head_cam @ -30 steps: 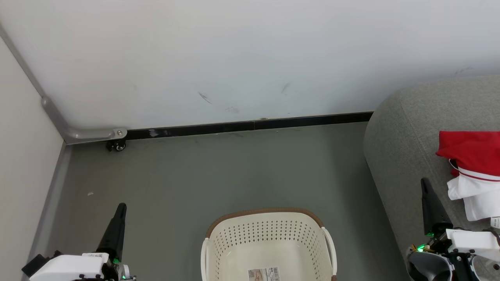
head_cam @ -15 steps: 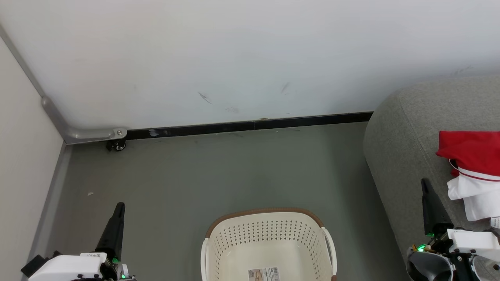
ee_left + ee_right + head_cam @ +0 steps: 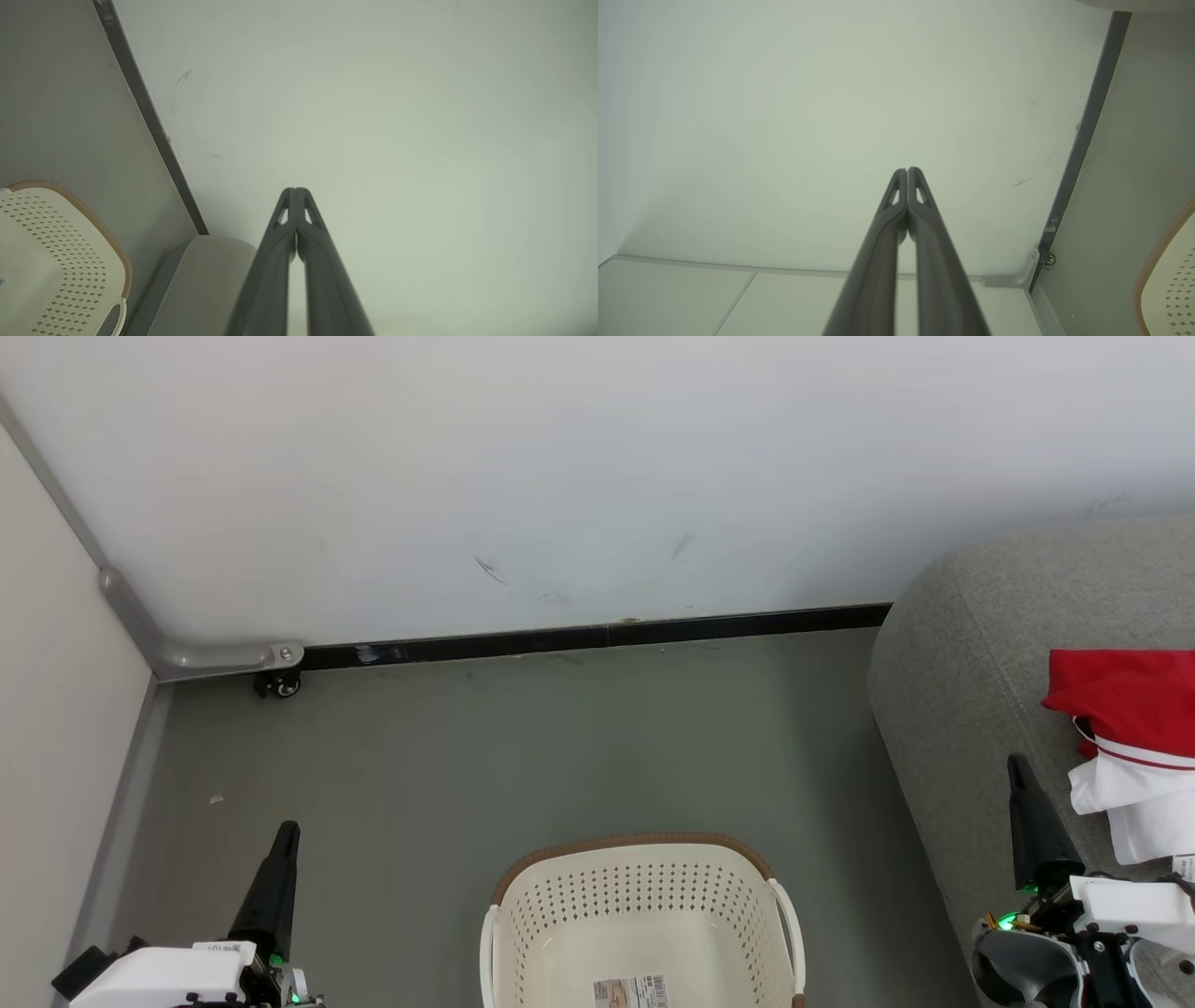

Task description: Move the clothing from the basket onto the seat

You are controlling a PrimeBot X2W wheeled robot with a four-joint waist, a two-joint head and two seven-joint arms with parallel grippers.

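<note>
The basket (image 3: 644, 896) stands on the grey floor (image 3: 523, 747) right in front of the robot, with its brown rim toward the white wall (image 3: 560, 476). A label sticker (image 3: 632, 991) lies on its pale bottom. Off to the right is the big grey seat (image 3: 971, 691), and the clothing (image 3: 1130, 709) lies on top of it in a loose heap. The red part is farther back, and the white folds with a thin red stripe are nearer the robot. A small white tag (image 3: 1184, 868) shows at the heap's near edge.

The right gripper (image 3: 1015, 763) hangs over the seat, just to the left of the clothing. From where I stand there is a gap of grey cushion between the two. Its two dark fingers are pressed together into one point and they hold nothing.

The left gripper (image 3: 289, 828) is out over the floor to the left of the basket, well apart from it. Its fingers are likewise pinched together with nothing between them. Both grippers point toward the wall.

A black baseboard (image 3: 607, 636) runs along the foot of the wall. At the left corner a small caster wheel (image 3: 278, 684) sits under a grey metal bracket (image 3: 201, 658).
</note>
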